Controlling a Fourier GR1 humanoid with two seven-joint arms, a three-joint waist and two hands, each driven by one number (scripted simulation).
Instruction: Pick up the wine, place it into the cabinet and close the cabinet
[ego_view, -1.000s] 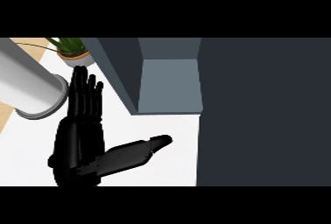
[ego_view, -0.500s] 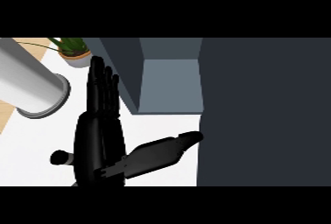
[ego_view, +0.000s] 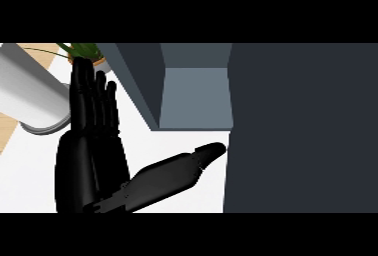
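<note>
Head view: open left hand (ego_view: 90, 167) at 8 o'clock, fingers straight, thumb just short of the dark door (ego_view: 303, 130) at 3, seemingly set to reach for the wine, the cabinet (ego_view: 193, 100) open at 12; wine unseen, perhaps behind the hand.

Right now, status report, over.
Left hand open, thumb near cabinet door. Right hand out of view. Wine not visible. Door not shut.

hand (ego_view: 92, 165) risen higher, thumb nearer cabinet door (ego_view: 303, 130)
</note>
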